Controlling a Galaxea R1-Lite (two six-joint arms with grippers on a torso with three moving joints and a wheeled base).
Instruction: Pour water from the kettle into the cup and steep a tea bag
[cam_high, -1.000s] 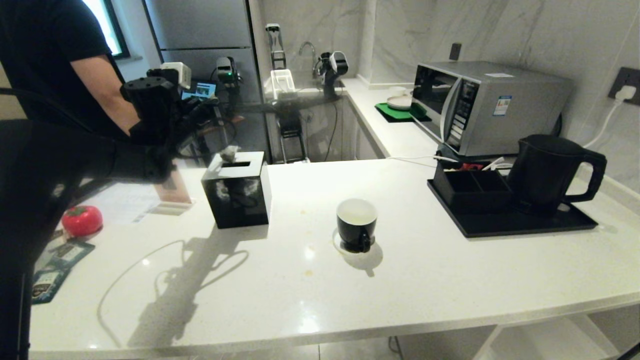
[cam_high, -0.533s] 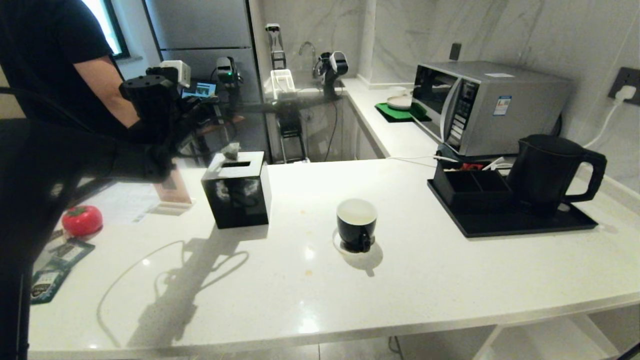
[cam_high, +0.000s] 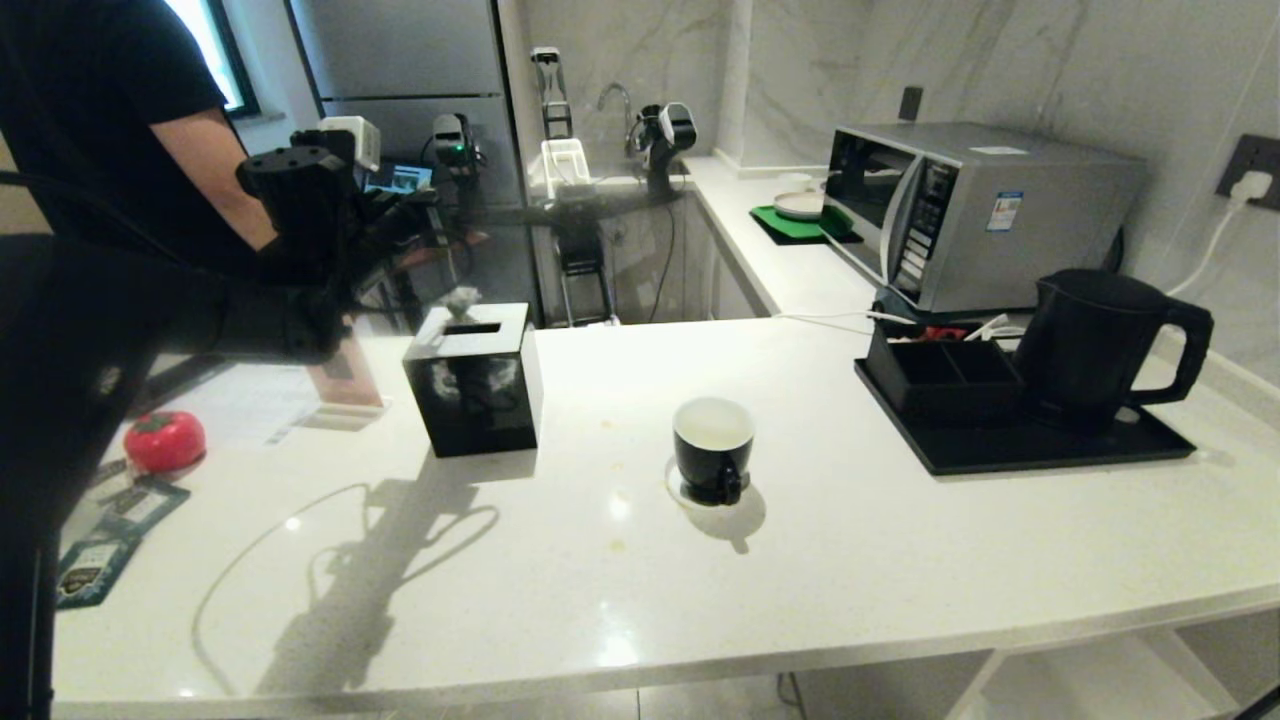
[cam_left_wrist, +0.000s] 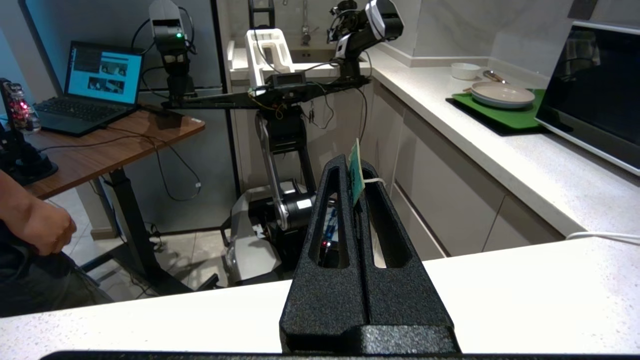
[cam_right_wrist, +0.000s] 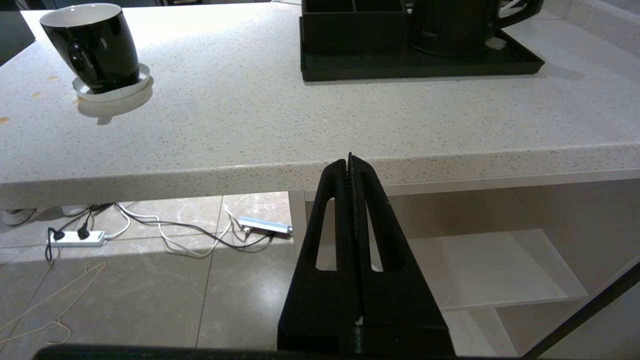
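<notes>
The tea bag, a tiny pale grey pouch, dangles above the black tissue box; its green tag is pinched in the closed left claw. The pouch has barely swung since a second ago. The right claw hangs closed, empty, just off the bench edge, higher than the top.
</notes>
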